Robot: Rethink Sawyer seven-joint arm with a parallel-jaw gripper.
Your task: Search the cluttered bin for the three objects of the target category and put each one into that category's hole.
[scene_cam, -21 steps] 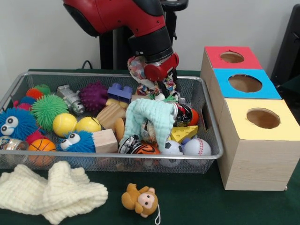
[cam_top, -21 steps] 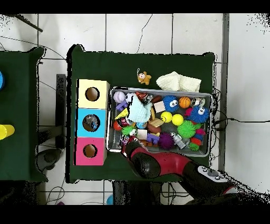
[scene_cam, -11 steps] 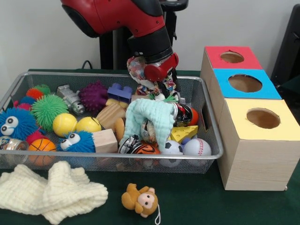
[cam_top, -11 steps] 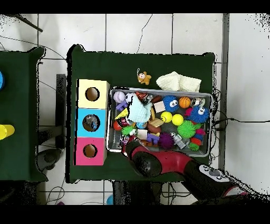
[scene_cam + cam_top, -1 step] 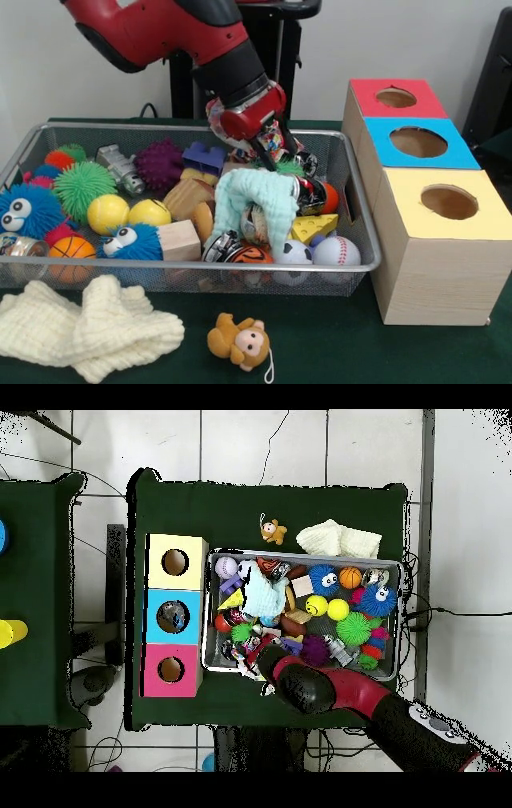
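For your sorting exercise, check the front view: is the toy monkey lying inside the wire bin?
No. The toy monkey lies on the green table in front of the wire bin, outside its mesh wall.

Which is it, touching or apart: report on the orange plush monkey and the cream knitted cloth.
Apart. Front view shows green table between the orange plush monkey and the cream knitted cloth.
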